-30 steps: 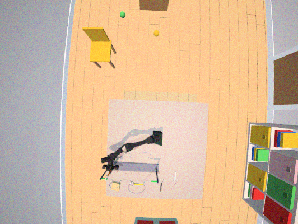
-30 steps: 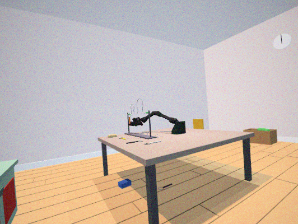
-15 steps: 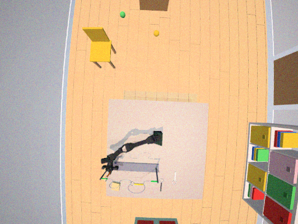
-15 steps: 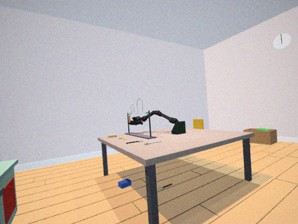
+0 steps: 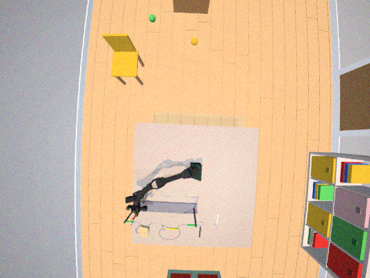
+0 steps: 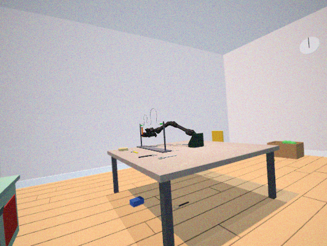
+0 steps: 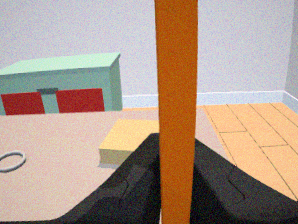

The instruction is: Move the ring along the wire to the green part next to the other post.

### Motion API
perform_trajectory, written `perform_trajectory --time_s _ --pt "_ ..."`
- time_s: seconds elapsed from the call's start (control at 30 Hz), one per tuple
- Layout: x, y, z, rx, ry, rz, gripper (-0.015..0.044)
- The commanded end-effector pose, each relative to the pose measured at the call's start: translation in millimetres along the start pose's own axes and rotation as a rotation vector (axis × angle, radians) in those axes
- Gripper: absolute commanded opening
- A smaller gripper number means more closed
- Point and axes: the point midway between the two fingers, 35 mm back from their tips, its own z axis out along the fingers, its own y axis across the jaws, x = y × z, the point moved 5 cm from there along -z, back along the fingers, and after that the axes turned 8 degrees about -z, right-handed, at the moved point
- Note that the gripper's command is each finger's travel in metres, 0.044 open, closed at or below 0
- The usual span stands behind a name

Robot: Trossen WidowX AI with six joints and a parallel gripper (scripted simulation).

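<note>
The orange handle point(image 5: 135, 215) point(image 6: 142, 130) point(image 7: 176, 65) stands upright between the fingers of my gripper point(image 5: 135, 213) point(image 6: 142, 134) point(image 7: 168, 141), which is shut on it. The handle is beside the left post point(image 5: 127, 217) point(image 6: 141, 138), below the green part point(image 5: 129, 222) point(image 6: 141, 125) there. The ring is too small to make out clearly in the top and exterior views and is out of the wrist view. The thin grey wire point(image 6: 153, 109) rises in two loops towards the other green part point(image 5: 191, 225) point(image 6: 161, 123) at the right post point(image 5: 195, 215) point(image 6: 165, 135).
The posts stand on a grey base point(image 5: 170, 207). On the table point(image 5: 229, 156) point(image 6: 215, 154) point(image 7: 60, 190) lie a pale yellow block point(image 5: 143, 231) point(image 6: 123, 149) point(image 7: 125, 135), a yellow-handled tool point(image 5: 172, 229), a dark tool point(image 5: 199, 232) and a white tool point(image 5: 217, 219). The arm reaches in behind the wire.
</note>
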Motion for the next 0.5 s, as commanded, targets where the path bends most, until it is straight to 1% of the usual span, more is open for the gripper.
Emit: perform_trajectory --time_s 0.0,0.47 --pt "-2.6 1.5 -3.1 -0.004 0.027 0.002 -0.0150" --pt "-22.3 12.7 -31.0 -0.039 0.270 0.005 -0.0150"
